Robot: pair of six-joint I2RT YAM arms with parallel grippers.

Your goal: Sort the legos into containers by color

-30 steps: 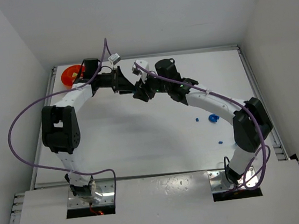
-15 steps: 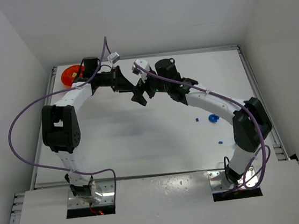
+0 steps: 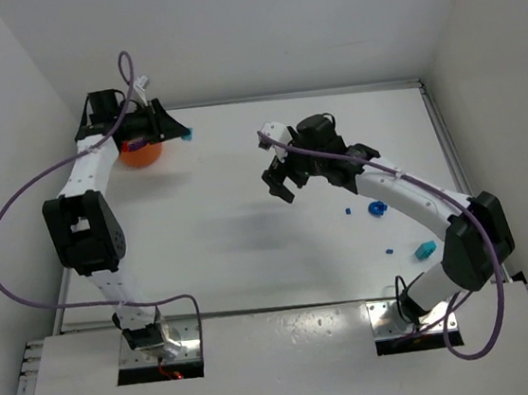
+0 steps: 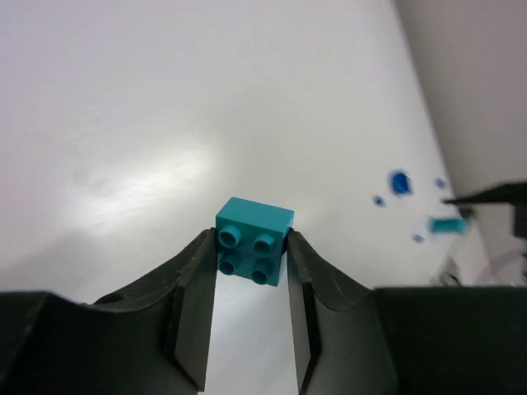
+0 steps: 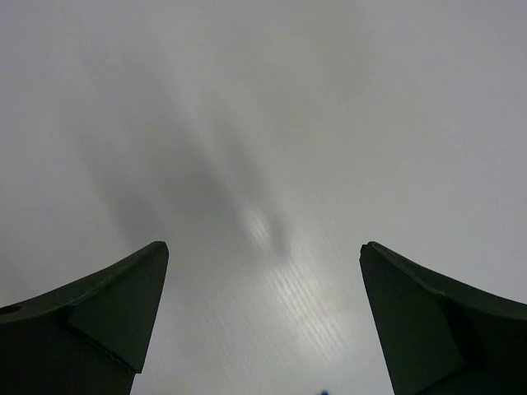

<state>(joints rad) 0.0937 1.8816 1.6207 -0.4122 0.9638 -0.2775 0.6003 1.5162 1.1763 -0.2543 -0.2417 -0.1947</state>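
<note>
L claw [image 4: 252,247] grips a teal brick [image 4: 254,239] between its tips, studs facing the cam, up above the table [image 4: 123,99]. Orange bowl [image 3: 140,154] sits just back of that claw's tips, under the wrist. R claw [image 3: 279,179] is spread wide w/ nothing in it. Off to R claw's right, well apart: blue round piece [image 3: 376,209], tiny blue bits [image 3: 349,211] near it, and a second teal brick [image 3: 426,251] farther on.

Robot lab cell: white table [image 3: 251,247], bare white walls [image 3: 273,25], two bolted arms [image 3: 406,191].
</note>
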